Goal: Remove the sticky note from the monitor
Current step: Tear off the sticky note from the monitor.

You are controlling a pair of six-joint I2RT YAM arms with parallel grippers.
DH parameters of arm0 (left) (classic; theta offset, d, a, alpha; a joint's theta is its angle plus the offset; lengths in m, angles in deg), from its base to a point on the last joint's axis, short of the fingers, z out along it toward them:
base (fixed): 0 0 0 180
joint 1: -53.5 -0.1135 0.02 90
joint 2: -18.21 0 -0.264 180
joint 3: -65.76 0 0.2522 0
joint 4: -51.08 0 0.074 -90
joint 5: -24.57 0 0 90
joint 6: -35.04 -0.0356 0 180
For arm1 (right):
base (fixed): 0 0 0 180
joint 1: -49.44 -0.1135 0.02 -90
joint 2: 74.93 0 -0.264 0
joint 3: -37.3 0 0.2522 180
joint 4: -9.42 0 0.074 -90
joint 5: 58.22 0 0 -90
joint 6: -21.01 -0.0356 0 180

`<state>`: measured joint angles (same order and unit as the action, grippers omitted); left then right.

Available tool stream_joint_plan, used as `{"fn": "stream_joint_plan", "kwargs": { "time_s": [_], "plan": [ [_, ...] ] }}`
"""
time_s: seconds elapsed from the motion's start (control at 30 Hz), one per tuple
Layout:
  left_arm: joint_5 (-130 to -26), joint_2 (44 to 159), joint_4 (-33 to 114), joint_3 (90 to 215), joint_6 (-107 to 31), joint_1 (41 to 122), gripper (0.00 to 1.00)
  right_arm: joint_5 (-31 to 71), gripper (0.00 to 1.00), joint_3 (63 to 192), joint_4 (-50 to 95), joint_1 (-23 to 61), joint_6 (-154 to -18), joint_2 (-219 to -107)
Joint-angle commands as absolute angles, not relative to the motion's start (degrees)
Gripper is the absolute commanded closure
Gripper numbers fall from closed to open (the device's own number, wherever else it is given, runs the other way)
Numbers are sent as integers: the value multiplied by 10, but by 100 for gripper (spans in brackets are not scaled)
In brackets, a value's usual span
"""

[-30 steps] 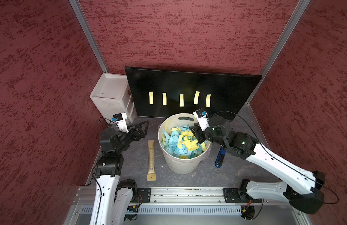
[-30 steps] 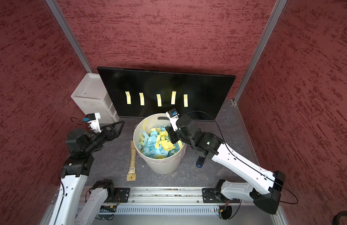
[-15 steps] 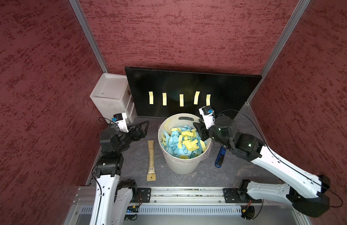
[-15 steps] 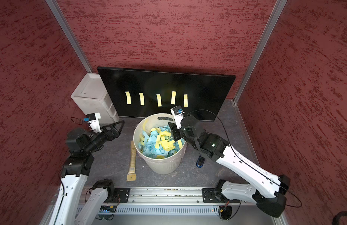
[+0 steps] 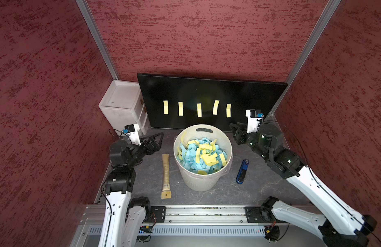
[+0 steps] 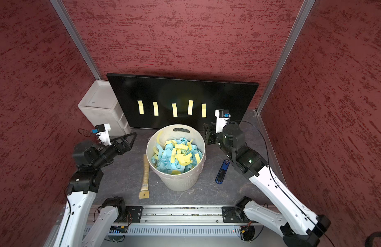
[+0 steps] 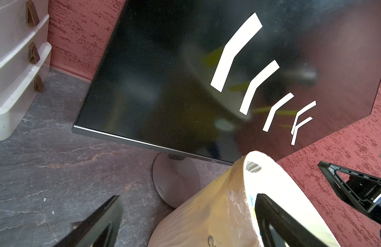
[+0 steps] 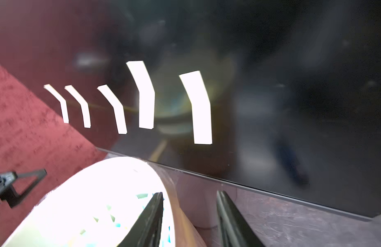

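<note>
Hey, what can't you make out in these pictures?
- The stand under the monitor: behind the bin in both top views, half behind it in the left wrist view.
- Writing on the sticky notes: washed out white in both wrist views, too small in top views.
- Bottom of the bin: under paper scraps.
- Label on the tan tube: too small to read.

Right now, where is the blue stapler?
In a top view, the blue stapler lies flat on the table on the robot's right side, just beside the white bin but not touching it.
</note>
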<state>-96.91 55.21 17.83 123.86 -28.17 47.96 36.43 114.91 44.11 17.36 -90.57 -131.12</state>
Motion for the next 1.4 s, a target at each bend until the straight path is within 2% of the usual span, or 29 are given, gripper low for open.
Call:
{"fn": "stream_joint_plan", "kwargs": {
  "time_s": [0.0, 0.23, 0.5, 0.9, 1.37],
  "plan": [
    [-976, 553, 186, 1232, -279, 472, 0, 251, 56, 1132, 379, 214, -988, -1312],
    [-976, 554, 186, 1232, -279, 469, 0, 145, 56, 1099, 285, 291, -1087, -1342],
    [-976, 555, 187, 1232, -279, 467, 0, 92, 60, 1079, 190, 323, -1154, -1388],
    [-978, 553, 187, 1232, -279, 464, 0, 86, 68, 1072, 135, 326, -1185, -1421],
    [-978, 551, 187, 1232, -279, 462, 0, 103, 90, 1052, 130, 330, -1184, -1404]
  ]
}}
